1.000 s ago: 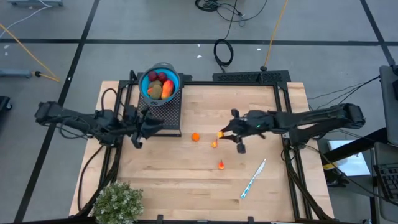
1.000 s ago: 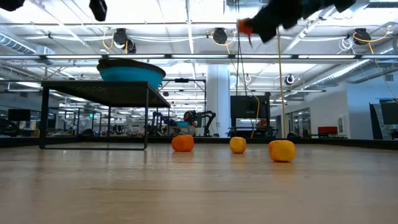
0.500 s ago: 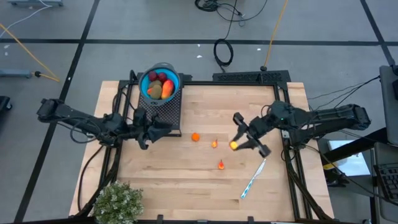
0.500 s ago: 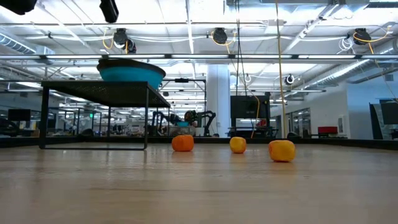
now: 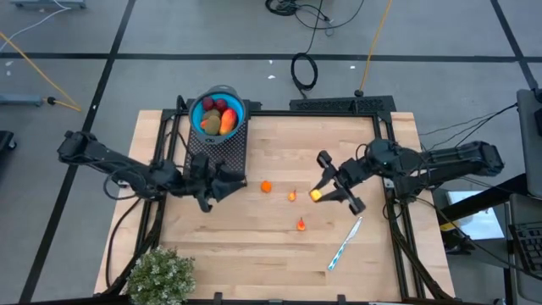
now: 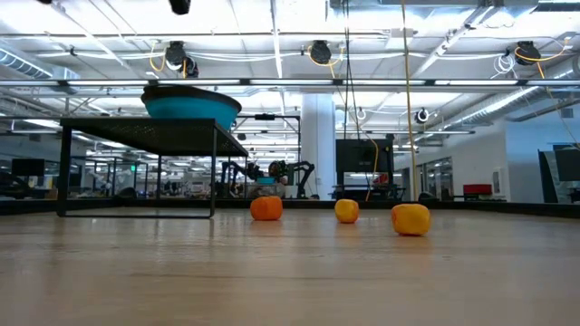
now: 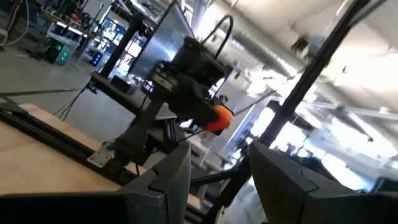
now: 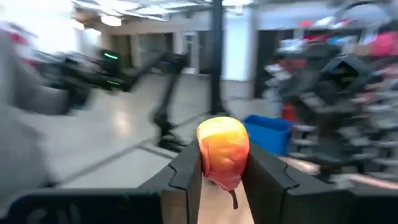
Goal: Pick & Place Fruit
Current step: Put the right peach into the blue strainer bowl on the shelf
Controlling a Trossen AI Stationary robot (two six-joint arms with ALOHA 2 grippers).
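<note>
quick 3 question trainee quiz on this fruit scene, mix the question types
1. True or false: the right gripper holds an orange fruit piece.
2. How many small orange pieces lie loose on the table?
3. Where is the blue bowl? A) on the black stand B) flat on the table C) in the left gripper

Key
1. True; its jaws are shut on the piece.
2. Three.
3. A; the bowl, with fruit in it, sits on the stand at the table's far side.
</note>
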